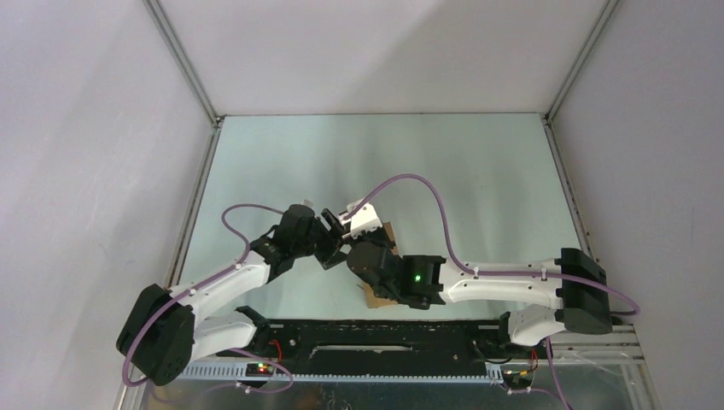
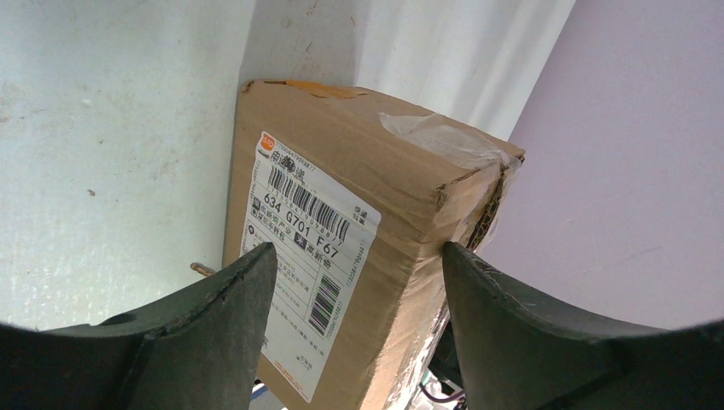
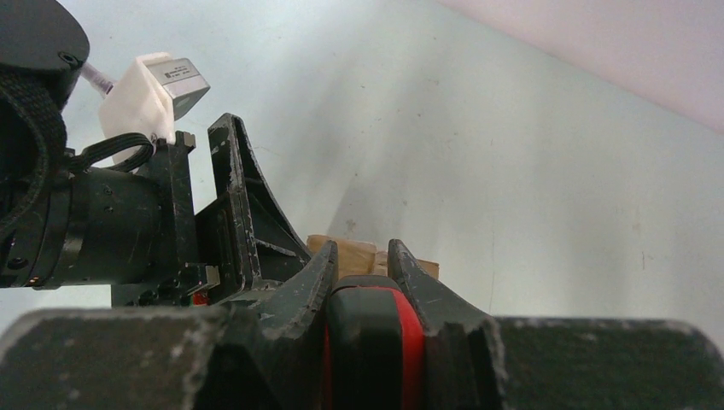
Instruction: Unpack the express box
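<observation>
Where the two arms meet, near the middle of the surface [image 1: 478, 171], the right gripper [image 3: 363, 249] is clamped narrow on one red-handled knife [image 3: 376, 342]. Just beyond stands one express box [image 2: 384, 171] with one barcode label [image 2: 299, 222], clasped by the left gripper [image 2: 359, 252], set wide.

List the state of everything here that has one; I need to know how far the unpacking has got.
express box: closed, tape already slit along the seam.
left gripper: jaws clamped across the box's two sides.
right gripper: jaws shut on the red-handled knife.
red-handled knife: held by its handle, blade hidden.
</observation>
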`<state>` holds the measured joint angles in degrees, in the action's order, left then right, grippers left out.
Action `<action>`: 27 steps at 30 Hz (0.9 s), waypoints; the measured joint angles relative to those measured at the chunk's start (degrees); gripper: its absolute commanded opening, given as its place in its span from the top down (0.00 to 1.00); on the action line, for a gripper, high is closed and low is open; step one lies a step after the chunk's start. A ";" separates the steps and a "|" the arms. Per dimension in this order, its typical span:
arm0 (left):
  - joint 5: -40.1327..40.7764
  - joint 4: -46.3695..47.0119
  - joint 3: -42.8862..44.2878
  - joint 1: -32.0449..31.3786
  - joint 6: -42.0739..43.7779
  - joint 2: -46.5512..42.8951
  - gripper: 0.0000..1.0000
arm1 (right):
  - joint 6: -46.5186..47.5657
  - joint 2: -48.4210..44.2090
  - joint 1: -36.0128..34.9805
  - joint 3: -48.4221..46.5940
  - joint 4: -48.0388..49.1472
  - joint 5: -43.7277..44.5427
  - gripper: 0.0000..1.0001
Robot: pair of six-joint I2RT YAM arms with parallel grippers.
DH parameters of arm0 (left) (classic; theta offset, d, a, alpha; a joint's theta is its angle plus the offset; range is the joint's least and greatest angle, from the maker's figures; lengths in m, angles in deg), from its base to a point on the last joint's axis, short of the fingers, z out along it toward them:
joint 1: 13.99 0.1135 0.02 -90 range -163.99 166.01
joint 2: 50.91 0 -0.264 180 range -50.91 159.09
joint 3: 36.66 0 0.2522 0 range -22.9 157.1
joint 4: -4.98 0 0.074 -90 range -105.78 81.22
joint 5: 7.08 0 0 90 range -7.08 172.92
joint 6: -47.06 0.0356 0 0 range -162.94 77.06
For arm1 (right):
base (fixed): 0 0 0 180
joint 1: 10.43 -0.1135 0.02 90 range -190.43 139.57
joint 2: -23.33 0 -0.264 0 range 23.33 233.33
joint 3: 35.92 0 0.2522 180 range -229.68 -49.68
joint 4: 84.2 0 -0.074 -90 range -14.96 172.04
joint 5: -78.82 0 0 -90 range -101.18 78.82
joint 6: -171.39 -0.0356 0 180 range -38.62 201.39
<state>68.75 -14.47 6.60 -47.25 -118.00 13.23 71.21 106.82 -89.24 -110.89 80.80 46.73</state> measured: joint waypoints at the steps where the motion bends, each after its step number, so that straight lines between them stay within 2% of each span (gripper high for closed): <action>1: 0.02 0.00 0.00 0.00 0.00 0.00 0.26 | -0.11 0.20 0.00 0.02 -0.04 0.02 1.00; 20: 0.07 -0.31 0.00 -0.11 -0.11 -0.04 0.26 | -3.65 0.63 -1.11 0.85 -2.71 2.27 1.00; 27: 0.15 -2.93 1.01 -0.20 0.66 -0.04 0.10 | -8.76 -1.09 -0.83 1.90 -6.95 -0.37 1.00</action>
<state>68.90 -17.40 7.60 -47.44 -117.35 13.19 62.45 105.72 -90.07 -108.99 73.85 46.36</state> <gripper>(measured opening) 0.836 0.260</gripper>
